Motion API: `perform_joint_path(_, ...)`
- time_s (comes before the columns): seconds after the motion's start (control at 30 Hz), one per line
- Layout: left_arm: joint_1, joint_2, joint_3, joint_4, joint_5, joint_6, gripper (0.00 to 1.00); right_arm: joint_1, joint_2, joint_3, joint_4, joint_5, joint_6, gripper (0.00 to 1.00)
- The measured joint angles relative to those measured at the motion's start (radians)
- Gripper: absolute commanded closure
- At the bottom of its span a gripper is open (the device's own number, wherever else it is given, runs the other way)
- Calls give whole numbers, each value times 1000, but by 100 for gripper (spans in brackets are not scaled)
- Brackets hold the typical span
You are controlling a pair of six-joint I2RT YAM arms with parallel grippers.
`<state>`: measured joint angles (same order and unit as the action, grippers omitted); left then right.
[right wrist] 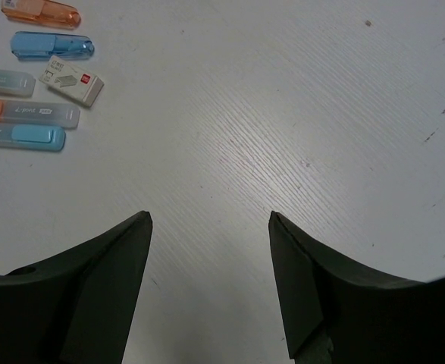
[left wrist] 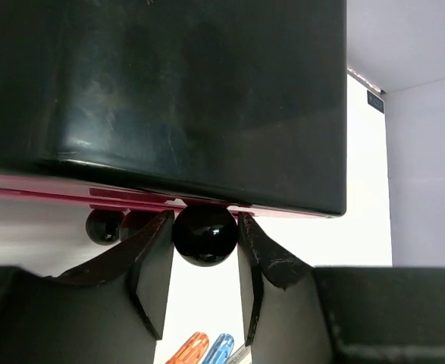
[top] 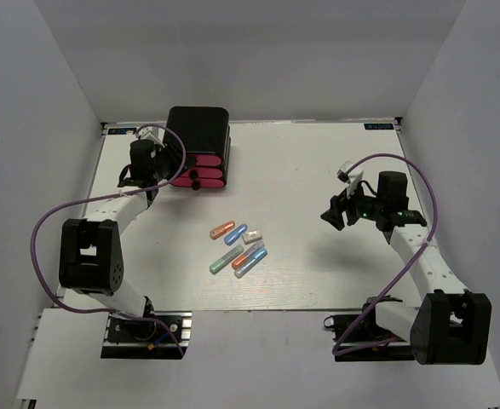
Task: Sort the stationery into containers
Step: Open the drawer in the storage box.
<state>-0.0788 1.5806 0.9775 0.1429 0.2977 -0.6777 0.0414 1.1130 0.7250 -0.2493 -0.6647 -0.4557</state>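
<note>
The glossy black box [top: 198, 128] stands at the back left, its pink-red drawers [top: 205, 169] facing the arms. My left gripper [top: 169, 175] is at the drawer fronts. In the left wrist view it [left wrist: 205, 226] is shut on one black round knob [left wrist: 204, 233], both fingers touching it, with two other knobs [left wrist: 103, 226] to the left. The capsules lie mid-table: orange [top: 222, 229], blue [top: 236, 232], green [top: 225, 260], red [top: 247, 253], plus a white block [top: 252, 238]. My right gripper [top: 335, 213] is open and empty to their right, over bare table [right wrist: 211, 216].
White walls enclose the table on three sides. In the right wrist view the orange capsule [right wrist: 40, 13], blue capsule [right wrist: 51, 45] and white block [right wrist: 70, 80] lie at the upper left. A purple cable loops beside each arm.
</note>
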Motion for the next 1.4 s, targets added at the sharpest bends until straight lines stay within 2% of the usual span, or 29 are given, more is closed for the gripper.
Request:
perform_joint_path(0.1, 0, 0, -1, 1, 5, 0, 80, 2, 6, 0, 1, -1, -3, 32)
perform_joint_path(0.23, 0, -27, -48, 39, 16, 2, 82, 7, 8, 0, 1, -14, -31, 31)
perform_joint_path(0.4, -2, -213, -208, 8, 27, 29, 83, 32, 7, 0, -19, -89, -142, 22)
perform_joint_path(0.5, -2, -327, -286, -40, 29, 51, 69, 57, 9, 1, -57, -164, -253, 20)
perform_joint_path(0.53, -2, -360, -305, -57, 29, 58, 52, 68, 14, 5, -76, -188, -298, 20)
perform_joint_path(0.63, -3, -410, -326, -92, 32, 77, 28, 117, 66, 42, -122, -245, -412, 28)
perform_joint_path(0.67, -4, -414, -326, -95, 33, 83, 26, 135, 91, 59, -126, -253, -432, 31)
perform_joint_path(0.77, -4, -414, -326, -107, 36, 90, 22, 203, 175, 129, -153, -271, -516, 48)
perform_joint_path(0.83, -4, -415, -326, -125, 37, 97, 20, 251, 227, 175, -168, -281, -566, 54)
perform_joint_path(0.9, -4, -429, -326, -155, 36, 109, 19, 301, 272, 213, -172, -278, -600, 57)
perform_joint_path(1.23, -3, -694, -342, -306, 23, 161, 16, 563, 500, 355, -143, -161, -682, 52)
perform_joint_path(1.4, -3, -765, -350, -418, 3, 183, 24, 628, 620, 429, -114, -98, -691, 54)
